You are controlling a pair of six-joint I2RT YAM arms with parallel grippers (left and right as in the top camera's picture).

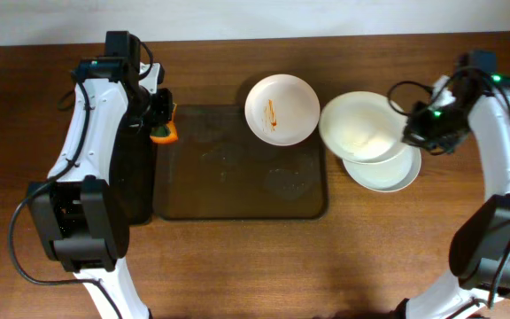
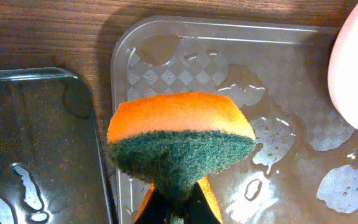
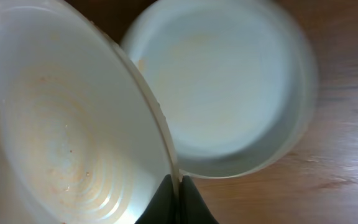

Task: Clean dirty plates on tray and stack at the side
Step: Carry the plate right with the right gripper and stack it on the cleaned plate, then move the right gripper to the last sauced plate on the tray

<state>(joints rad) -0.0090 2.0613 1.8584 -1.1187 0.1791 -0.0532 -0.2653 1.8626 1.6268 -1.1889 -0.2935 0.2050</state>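
A brown wooden table (image 1: 237,266) is shown from above. Three things are laid directly on it: a dark, wet container (image 1: 138,190) just left of the left gripper (image 1: 161,125), a clear, water-beaded tray (image 1: 237,199) just right of it, and a white plate (image 1: 388,175) on bare wood, just beneath the right gripper (image 1: 412,133).

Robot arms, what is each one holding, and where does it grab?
The left tool pinches the orange-green sponge by its middle. The right tool grips a white plate by its rim, above a second plate.
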